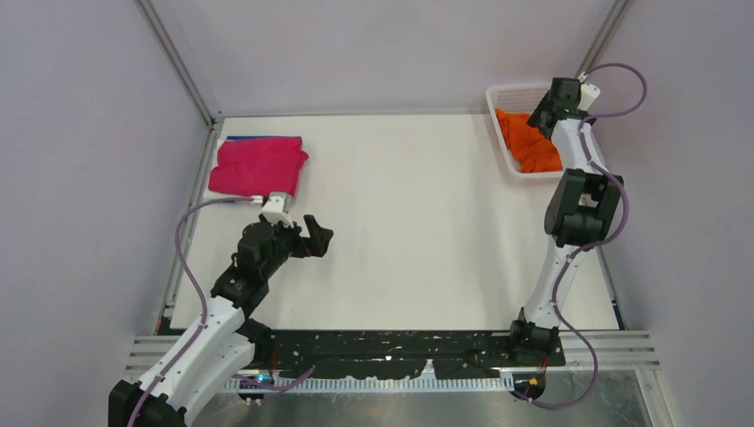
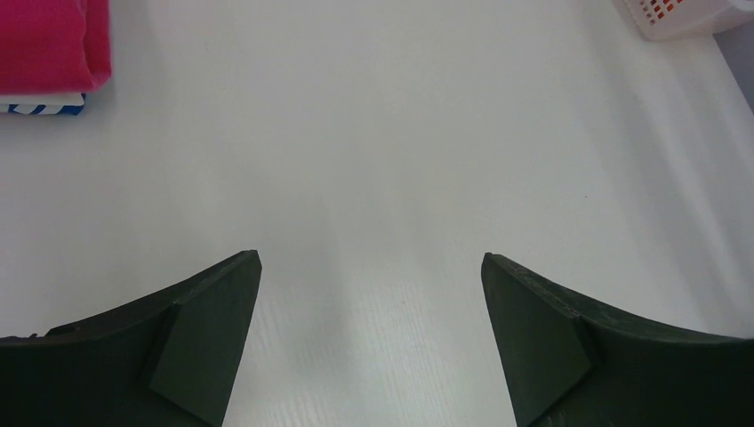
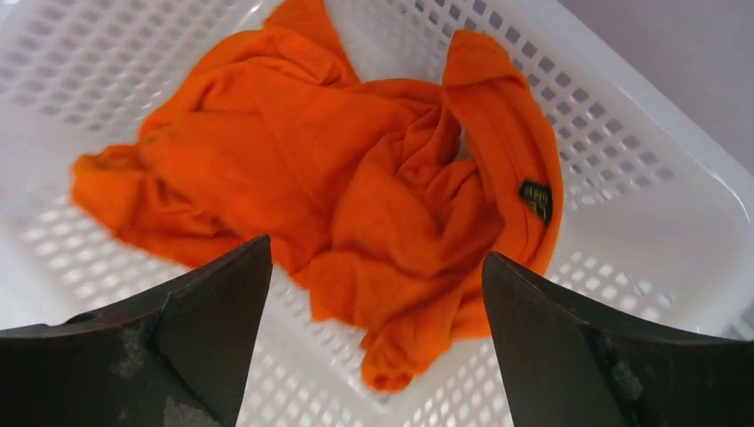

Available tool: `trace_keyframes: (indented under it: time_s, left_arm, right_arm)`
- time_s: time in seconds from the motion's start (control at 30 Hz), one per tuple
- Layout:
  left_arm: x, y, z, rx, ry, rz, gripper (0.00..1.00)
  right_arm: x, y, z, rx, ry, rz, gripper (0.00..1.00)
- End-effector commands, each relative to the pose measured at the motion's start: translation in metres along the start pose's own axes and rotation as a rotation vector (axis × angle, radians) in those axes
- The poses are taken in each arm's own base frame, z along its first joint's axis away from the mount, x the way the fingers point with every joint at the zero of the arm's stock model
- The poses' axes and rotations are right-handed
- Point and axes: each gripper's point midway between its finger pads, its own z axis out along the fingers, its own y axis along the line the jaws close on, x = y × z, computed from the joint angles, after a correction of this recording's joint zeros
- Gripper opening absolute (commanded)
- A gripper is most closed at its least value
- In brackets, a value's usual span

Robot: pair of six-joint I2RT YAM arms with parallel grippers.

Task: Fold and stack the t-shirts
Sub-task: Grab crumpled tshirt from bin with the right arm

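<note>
Both jaws gaped empty; the pink t-shirt [image 1: 258, 166] lay folded upper left, seemingly atop a blue one [image 2: 43, 108], the orange t-shirt [image 3: 356, 196] crumpled in the basket [image 3: 613, 231].

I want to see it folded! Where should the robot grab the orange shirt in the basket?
Probably the bunched folds in the middle of the orange shirt, from straight above. It lies crumpled inside the white basket, whose walls block the sides; the open right gripper hangs over it.
</note>
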Motion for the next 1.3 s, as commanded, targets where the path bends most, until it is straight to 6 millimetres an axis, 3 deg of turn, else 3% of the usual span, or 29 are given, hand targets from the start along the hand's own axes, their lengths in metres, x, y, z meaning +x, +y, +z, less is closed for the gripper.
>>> trace_keyframes:
  time_s: [0.0,0.17,0.27,0.33,0.5,0.57,0.7,0.87,0.9,0.93,0.97,1.0,1.03,1.07,1.1,1.13,1.17,1.27]
  left_arm:
    - [-0.029,-0.005,0.002,-0.002,-0.075,0.028,0.99]
    - [-0.03,0.005,0.006,-0.062,-0.074,0.024,0.99]
    - [-0.03,0.006,0.007,-0.065,-0.07,0.026,0.99]
    - [-0.031,0.005,0.007,-0.063,-0.071,0.026,0.99]
    - [-0.027,0.008,0.003,-0.082,-0.06,0.026,0.99]
    - [-0.028,0.008,0.001,-0.081,-0.069,0.026,0.99]
    - [-0.031,0.008,-0.003,-0.075,-0.094,0.021,0.99]
    - [-0.033,0.005,-0.008,-0.061,-0.107,0.013,0.99]
    - [-0.033,0.005,-0.009,-0.062,-0.106,0.01,0.99]
    - [-0.033,0.004,-0.01,-0.062,-0.109,0.005,0.99]
    - [-0.033,0.004,-0.011,-0.062,-0.108,0.002,0.99]
    - [-0.033,0.004,-0.011,-0.061,-0.108,-0.002,0.99]
    - [-0.033,0.004,-0.012,-0.06,-0.107,-0.007,0.99]
    - [-0.032,0.003,-0.012,-0.056,-0.104,-0.01,0.99]
    - [-0.033,0.002,-0.013,-0.055,-0.105,-0.013,0.99]
    - [-0.032,0.002,-0.013,-0.052,-0.101,-0.017,0.99]
    - [-0.031,0.002,-0.014,-0.051,-0.1,-0.021,0.99]
    - [-0.032,-0.001,-0.016,-0.039,-0.098,-0.031,0.99]
  right_arm:
    - [-0.001,-0.028,0.029,0.177,0.057,-0.109,0.96]
    - [0.035,-0.034,0.06,0.212,0.146,-0.169,0.97]
    - [0.055,-0.024,0.07,0.139,0.207,-0.18,0.95]
    - [0.063,-0.011,0.072,0.055,0.24,-0.175,0.81]
    - [0.059,0.009,0.068,-0.062,0.25,-0.129,0.19]
    - [0.049,0.015,0.062,-0.1,0.233,-0.102,0.07]
    - [0.017,0.031,0.039,-0.222,0.148,-0.07,0.05]
    - [-0.062,0.047,-0.022,-0.335,-0.053,-0.073,0.05]
    - [-0.089,0.051,-0.045,-0.362,-0.124,-0.064,0.05]
    - [-0.098,0.054,-0.058,-0.391,-0.149,-0.062,0.05]
    - [-0.123,0.061,-0.089,-0.45,-0.221,-0.053,0.05]
    - [-0.13,0.062,-0.102,-0.474,-0.244,-0.049,0.05]
    - [-0.154,0.067,-0.138,-0.535,-0.321,-0.041,0.05]
    - [-0.16,0.068,-0.154,-0.565,-0.345,-0.04,0.05]
    - [-0.175,0.073,-0.189,-0.629,-0.393,-0.046,0.05]
    - [-0.179,0.074,-0.207,-0.659,-0.405,-0.051,0.05]
    - [-0.187,0.078,-0.243,-0.73,-0.439,-0.067,0.05]
    - [-0.184,0.088,-0.309,-0.881,-0.471,-0.107,0.05]
